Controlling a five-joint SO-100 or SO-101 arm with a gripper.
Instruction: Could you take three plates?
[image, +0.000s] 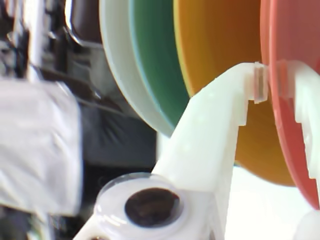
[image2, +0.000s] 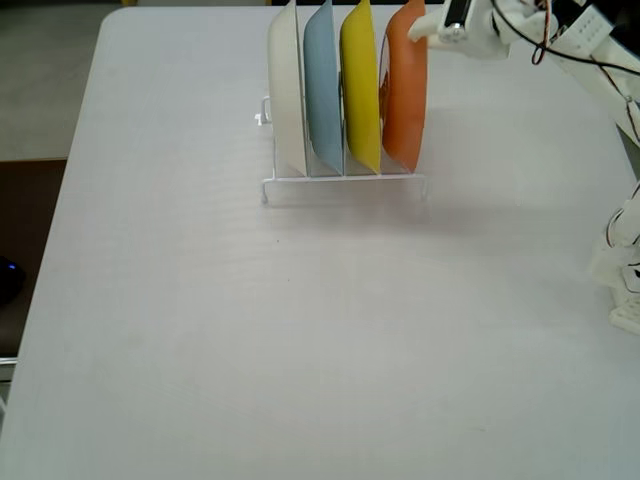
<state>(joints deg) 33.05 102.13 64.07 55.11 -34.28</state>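
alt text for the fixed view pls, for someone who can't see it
Four plates stand on edge in a white wire rack on a white table: from left, a cream plate, light blue plate, yellow plate and orange plate. The white arm's end effector reaches in from the upper right at the orange plate's top edge.

four plates upright in a rack

a white wire rack (image2: 345, 182) on the pale tabletop (image2: 250, 330) holds four plates on edge: cream-white plate (image2: 287, 90), light blue plate (image2: 322, 90), yellow plate (image2: 361, 85), orange plate (image2: 405, 95). the arm's gripper (image2: 420, 28) sits at the orange plate's top rim; its fingers are too small to read.
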